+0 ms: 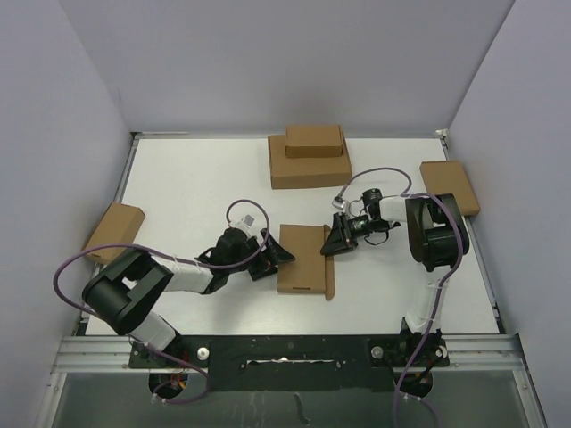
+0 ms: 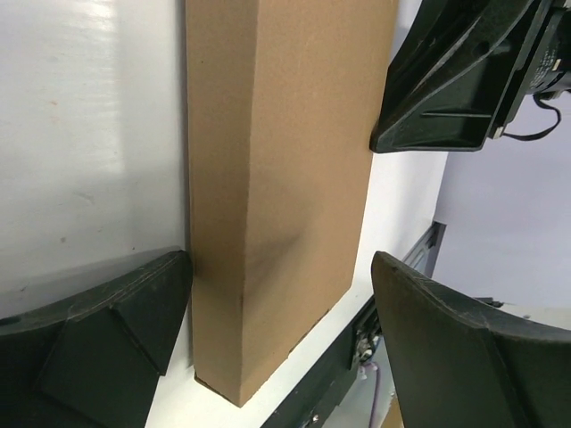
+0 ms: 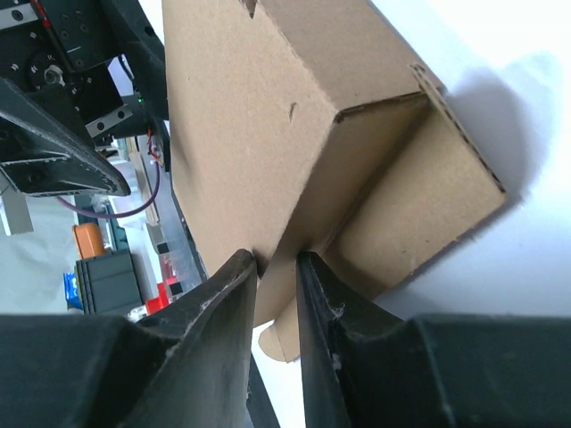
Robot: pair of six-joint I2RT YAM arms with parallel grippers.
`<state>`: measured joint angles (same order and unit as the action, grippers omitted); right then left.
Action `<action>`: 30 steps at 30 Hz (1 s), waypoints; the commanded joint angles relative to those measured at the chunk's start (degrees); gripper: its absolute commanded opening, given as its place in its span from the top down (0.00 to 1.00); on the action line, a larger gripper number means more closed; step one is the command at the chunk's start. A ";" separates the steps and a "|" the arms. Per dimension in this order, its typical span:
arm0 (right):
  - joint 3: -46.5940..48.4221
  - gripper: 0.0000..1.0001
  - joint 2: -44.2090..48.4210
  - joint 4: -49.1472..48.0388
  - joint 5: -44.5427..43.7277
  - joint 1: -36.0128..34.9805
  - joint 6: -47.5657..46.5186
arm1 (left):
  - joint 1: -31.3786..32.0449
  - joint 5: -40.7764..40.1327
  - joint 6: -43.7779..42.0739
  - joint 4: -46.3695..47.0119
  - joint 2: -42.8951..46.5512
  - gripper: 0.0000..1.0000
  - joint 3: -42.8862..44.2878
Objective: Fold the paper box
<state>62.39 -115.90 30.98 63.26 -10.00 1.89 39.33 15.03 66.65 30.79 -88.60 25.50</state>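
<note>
Overhead view alone: white table (image 1: 196,187) inside pale walls, with the thin brown corrugated cardboard paper box (image 1: 301,259) flat at mid-table, one flap upright along its right side.

Two black-and-white arms, both low and bent inward toward the paper box: left arm (image 1: 169,281) from its near left, right arm (image 1: 433,232) from its right.

Five cardboard boxes in all. Beyond the paper box, a wide flat brown cardboard box (image 1: 308,171) with a smaller brown cardboard box (image 1: 314,140) stacked on top. Well to its right, a plain brown box (image 1: 449,185) at the table edge. Well to its left, another plain brown carton (image 1: 114,230) at the opposite edge.

Left gripper (image 1: 278,256) at the paper box's left side, right gripper (image 1: 334,241) at its far right corner.

Left wrist view alone: wide-spread fingers (image 2: 98,343) on either side of the paper box's long plain top, one close against its edge.

Right wrist view alone: narrow-set fingers (image 3: 227,303) pinching the edge of the raised cardboard wall, with a loose corrugated flap just beside.
</note>
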 commanded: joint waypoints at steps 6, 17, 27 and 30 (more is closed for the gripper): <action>0.95 0.77 -1.99 0.64 -3.32 -0.20 -2.54 | 1.82 -0.98 3.83 7.36 -3.29 0.22 -0.55; 2.54 0.69 0.05 2.50 1.73 -0.14 -5.43 | 1.53 -5.45 -1.13 -4.75 6.21 0.22 0.90; 4.48 0.55 9.79 7.94 -0.22 0.07 -15.26 | 0.13 -11.02 -12.45 -26.40 17.65 0.21 5.55; 5.00 0.56 14.34 12.13 -1.42 0.32 -23.05 | 0.02 -12.16 -15.74 -29.34 22.81 0.21 5.69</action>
<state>64.51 -109.60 37.65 62.37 -9.82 -10.44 39.72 6.04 57.49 7.84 -72.77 28.32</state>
